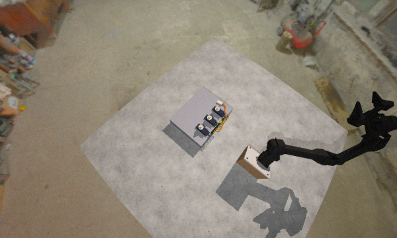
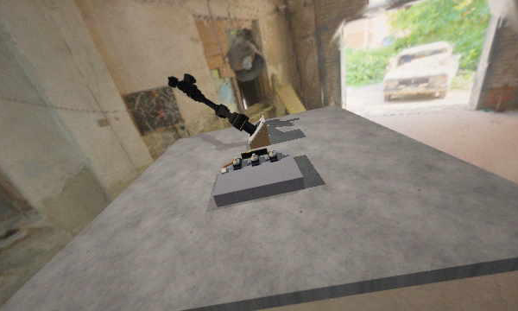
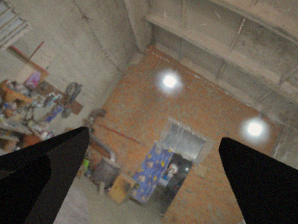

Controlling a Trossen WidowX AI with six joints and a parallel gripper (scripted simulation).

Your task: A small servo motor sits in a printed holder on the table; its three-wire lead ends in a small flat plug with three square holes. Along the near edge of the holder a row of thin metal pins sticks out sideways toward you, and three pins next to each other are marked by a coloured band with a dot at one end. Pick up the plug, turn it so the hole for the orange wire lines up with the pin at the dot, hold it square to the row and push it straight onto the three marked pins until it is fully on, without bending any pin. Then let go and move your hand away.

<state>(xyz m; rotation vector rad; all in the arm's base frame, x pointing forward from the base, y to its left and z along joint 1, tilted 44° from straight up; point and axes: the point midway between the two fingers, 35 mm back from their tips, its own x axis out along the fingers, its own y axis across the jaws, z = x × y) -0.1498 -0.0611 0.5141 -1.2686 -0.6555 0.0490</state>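
Observation:
A grey holder (image 1: 188, 112) (image 2: 259, 179) lies on the table with several dark servos, each with a pale round top, along its edge nearest the arm base. At one end of the servo row a small white block (image 1: 220, 102) (image 2: 224, 171), apparently the plug, lies on the holder with an orange lead (image 1: 227, 115) running from it around that edge. Thin pins and yellow and green bits show along the edge; the band's dot and the plug's holes are too small to tell. My gripper (image 1: 366, 98) (image 2: 181, 79) (image 3: 155, 139) is open and empty, raised high and far from the holder.
The arm's base block (image 1: 254, 162) (image 2: 261, 136) stands on the table (image 1: 129, 152) (image 2: 371, 216) on the pin side of the holder. The arm stretches from it away from the holder, beyond the table edge. The wrist view shows only the room behind the fingers.

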